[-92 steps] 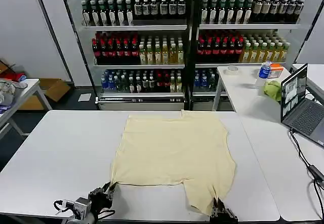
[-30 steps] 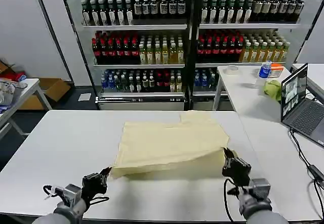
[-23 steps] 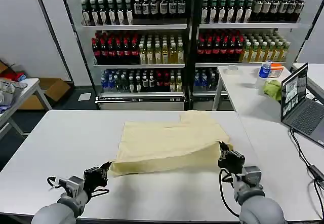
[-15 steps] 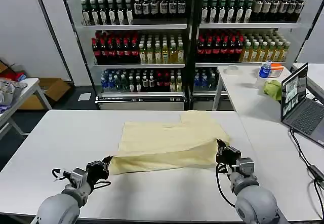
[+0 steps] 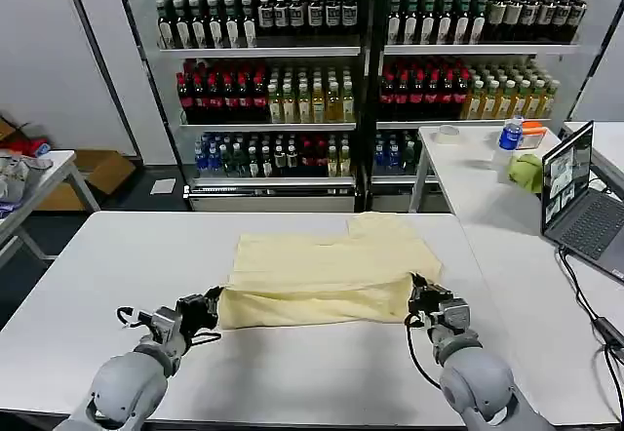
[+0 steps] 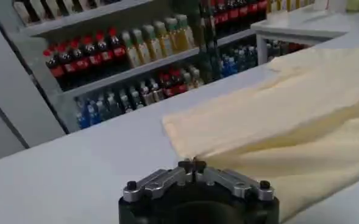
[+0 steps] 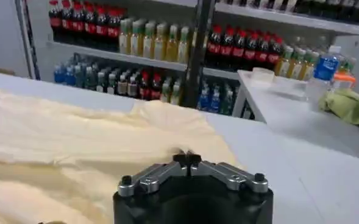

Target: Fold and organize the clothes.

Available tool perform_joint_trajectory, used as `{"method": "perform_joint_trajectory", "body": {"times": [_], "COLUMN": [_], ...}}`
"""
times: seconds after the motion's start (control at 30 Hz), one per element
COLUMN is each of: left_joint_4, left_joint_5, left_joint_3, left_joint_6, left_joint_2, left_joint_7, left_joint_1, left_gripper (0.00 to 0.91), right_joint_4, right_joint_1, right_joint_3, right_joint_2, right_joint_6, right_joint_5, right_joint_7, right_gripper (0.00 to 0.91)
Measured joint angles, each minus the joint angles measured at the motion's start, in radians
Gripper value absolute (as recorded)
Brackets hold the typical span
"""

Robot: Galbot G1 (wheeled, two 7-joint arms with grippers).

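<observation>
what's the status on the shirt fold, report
Left gripper, right gripper shut on pale cream-yellow thin T-shirt. Near edge lifted, folding over. Nothing in the way.

Mock shop or lab: stocked bottle shelves [image 5: 361, 70]; white tables [image 5: 127, 275]; laptop [image 5: 575, 202]

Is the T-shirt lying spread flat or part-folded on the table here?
Part-folded: the T-shirt lies doubled, its near part raised over the far part, with the left claw and right claw shut on its near corners.

No lettering, brand, number or sign can be read anywhere: the labels on the rows of dark, red and yellow drink bottles [image 5: 292, 99] in the glass-fronted shelves are too small to make out.
</observation>
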Motion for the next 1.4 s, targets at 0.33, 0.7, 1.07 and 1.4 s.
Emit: {"method": "perform_joint_trajectory", "body": {"times": [0.33,0.7,1.07,1.4], "left_joint_4": [0.034,0.018,-0.016,-0.013], "left_joint_5": [0.034,0.037,0.007,-0.024], "left_joint_3": [0.04,0.018,-0.049,-0.067], "left_joint_6": [-0.008,-0.01,-0.006,0.004], "left_joint_2": [-0.017,-0.032,-0.055,-0.072], "left_joint_7": [0.0,-0.012,-0.027,-0.034], "left_joint_1": [-0.035,-0.009,0.092,0.133], "left_gripper": [0.907,0.907,0.907,0.907], "right_joint_4": [-0.009,0.047,0.099,0.096], "right_joint_1": [-0.011,-0.067,-0.182,-0.234], "right_joint_3": [0.002,0.052,0.148,0.181], "right_joint_2": [0.008,0.009,0.003,0.014], "right_joint_6": [-0.002,0.026,0.02,0.005], "right_joint_5": [-0.02,-0.019,0.025,0.077], "right_joint_7": [-0.007,-0.01,0.001,0.007], "right_gripper": [0.907,0.907,0.907,0.907]}}
